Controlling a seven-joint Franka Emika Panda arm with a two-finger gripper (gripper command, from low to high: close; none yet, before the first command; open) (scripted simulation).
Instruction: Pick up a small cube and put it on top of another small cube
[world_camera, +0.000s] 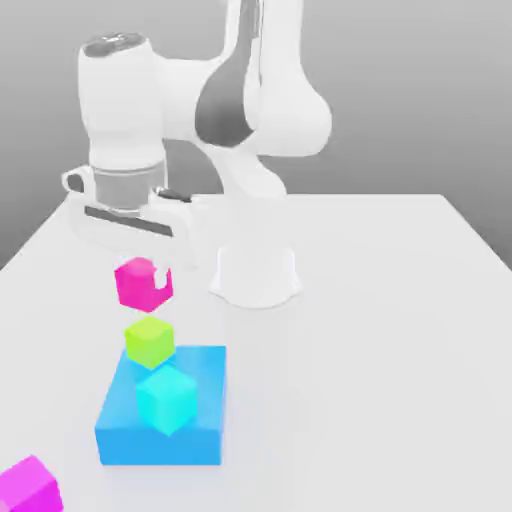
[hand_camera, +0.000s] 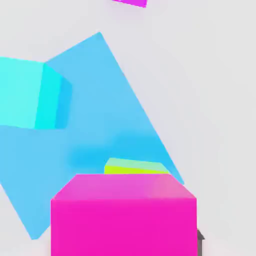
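Gripper closed on magenta-pink cube, held above blue block. Lime cube at the blue block's far edge, cyan cube on the blue block.

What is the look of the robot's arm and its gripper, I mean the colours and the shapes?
The arm is glossy white, with thick rounded segments and grey patches at the joints. The gripper has a wide white body with rounded ends and a dark strip along its side.
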